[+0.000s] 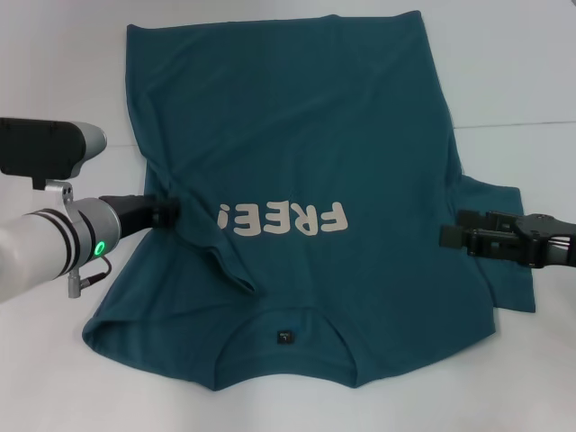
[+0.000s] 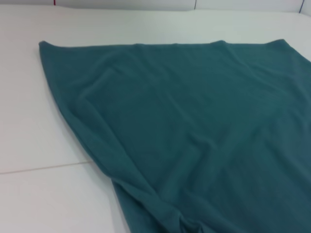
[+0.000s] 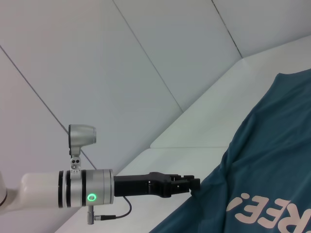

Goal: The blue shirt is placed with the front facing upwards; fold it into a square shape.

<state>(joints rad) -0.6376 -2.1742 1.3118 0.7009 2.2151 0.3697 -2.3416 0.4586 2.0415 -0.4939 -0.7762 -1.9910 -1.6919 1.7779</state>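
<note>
Basically, the large dark teal-blue cotton short-sleeved T-shirt (image 1: 306,180) lies spread on the white bench (image 1: 54,54), front up, white "FREE!" print (image 1: 283,219) across the chest, round collar with small dark label (image 1: 284,338) on the robot's side, hem at the far edge. Left-sleeve side already looks bunched inward: a ridge of cloth runs diagonally from the left end effector down toward the collar. Right short sleeve (image 1: 504,243) lies flat, sticking out past the body.

Left end effector (image 1: 167,212), black fingers on a silver wrist, sits at the shirt's left edge level with the print; fingers look pinched together on the fabric fold there, and the right wrist view shows the same, tips buried in the cloth edge. Right end effector (image 1: 450,237) is at the shirt's right edge by the armpit, level with the left one; it is open, and no clear grip on cloth is visible.

Step in hand, as I judge it: taking the left side edge to fold that sleeve and side inward. To do it well:
- get a firm pinch on the left edge first, both layers
- lift that side low and evenly, so the body doesn't drag
- carry the edge toward the centre line, parallel, not skewed
- flatten the left ridge before laying down, else the square comes out lumpy

Risk: grabbing the top layer only, or pulling the shirt off-centre.
</note>
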